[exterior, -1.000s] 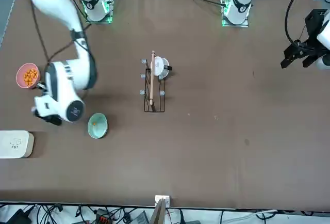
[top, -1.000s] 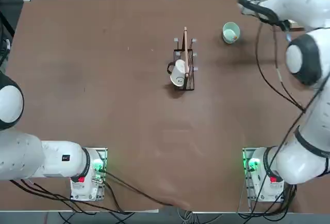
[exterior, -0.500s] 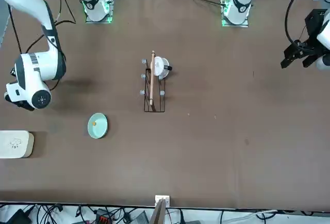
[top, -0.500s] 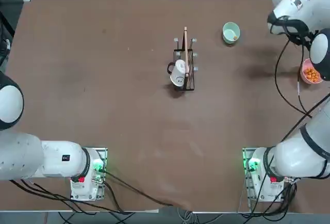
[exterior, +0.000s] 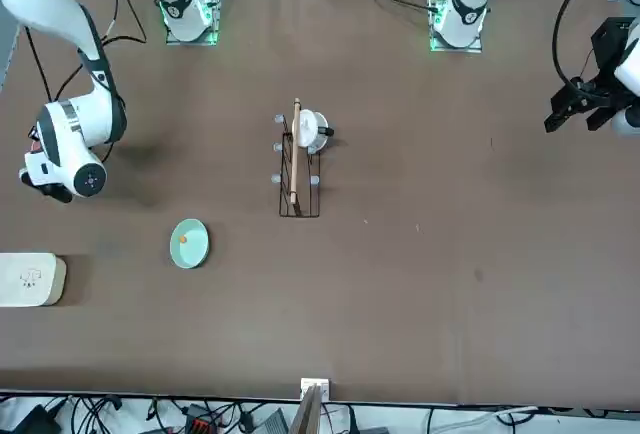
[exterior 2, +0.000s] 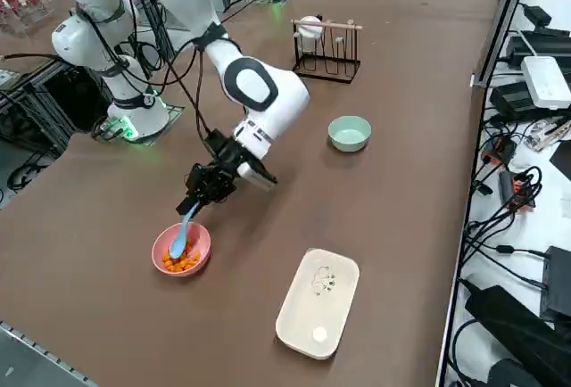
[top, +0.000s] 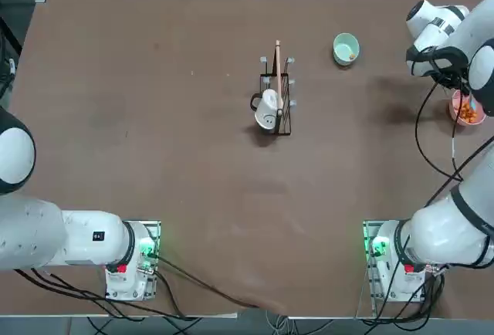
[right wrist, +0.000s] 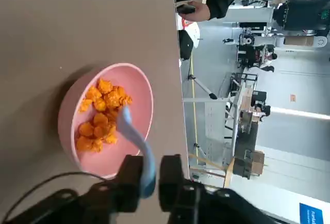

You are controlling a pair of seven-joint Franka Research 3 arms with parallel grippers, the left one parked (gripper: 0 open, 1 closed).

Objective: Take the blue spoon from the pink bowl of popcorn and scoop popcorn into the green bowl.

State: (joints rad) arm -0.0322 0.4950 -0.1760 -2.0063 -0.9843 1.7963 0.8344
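Blue plastic spoon, small and thin (exterior 2: 179, 242): bowl-end down in the pink bowl, handle pointing up toward 12 to 1 o'clock. Clock = right side view, centred on the pink bowl.

Brown tabletop (exterior 2: 393, 244) under everything. White-and-black right arm (exterior 2: 254, 84) reaches in from 1 o'clock. Right gripper, black, two-finger (right wrist: 150, 171), at 12 to 1 o'clock, over the pink bowl's rim; fingers slightly spread, spoon handle between them, thin gap showing on one side, so not pinching.

White rounded-square box (exterior 2: 318, 302), 4 o'clock, animal drawing on top. Black wire rack with wooden bar (exterior 2: 328, 55), 1 o'clock, well apart. Small round salmon-pink bowl (exterior 2: 205, 249), clock centre, upright on table. Small round mint-green bowl (exterior 2: 349, 133), 2 o'clock, upright, well apart from the pink one. White smiley mug (top: 266, 109), at the rack's 11 o'clock. Orange-yellow popcorn (right wrist: 98, 130) piled in the pink bowl, touching the spoon; an orange bit (exterior: 183, 239) in the green bowl.
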